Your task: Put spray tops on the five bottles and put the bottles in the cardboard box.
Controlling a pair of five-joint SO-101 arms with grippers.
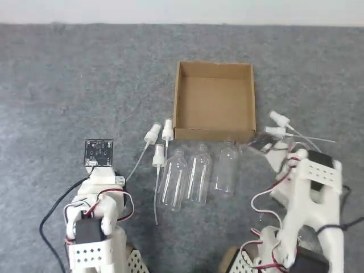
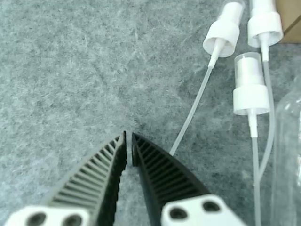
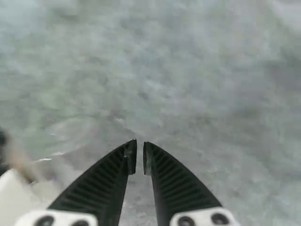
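Left wrist view: the left gripper (image 2: 129, 137) had its jaws drawn together to a thin slit, with nothing held between them. Three spray tops (image 2: 250, 89) lay ahead of the fingertips and off toward the right-arm side, apart from them. The dip tube (image 2: 193, 113) of the nearest top ran back toward the fingertips. A clear bottle (image 2: 288, 141) lay beside those tops, cut off by the frame edge. A corner of the cardboard box (image 2: 290, 14) lay farther ahead.

High view: three bottles (image 1: 199, 173) lay side by side between the two arms, necks pointing at the near wall of the box and close to it. Two more spray tops lay ahead of the right arm (image 1: 310, 193), just beside the box corner on that side, with their tubes trailing outward. Bare grey carpet (image 1: 68, 85) stretched ahead of the left arm (image 1: 94, 227) and along its outer side. The wrist camera board (image 1: 98, 152) covered that arm's fingers from above.

Right wrist view: the right gripper (image 3: 139, 146) had its jaws nearly closed, a narrow gap remaining, and nothing gripped. Carpet lay ahead of its fingertips. A pale shape (image 3: 19, 174) beside one finger could not be identified.
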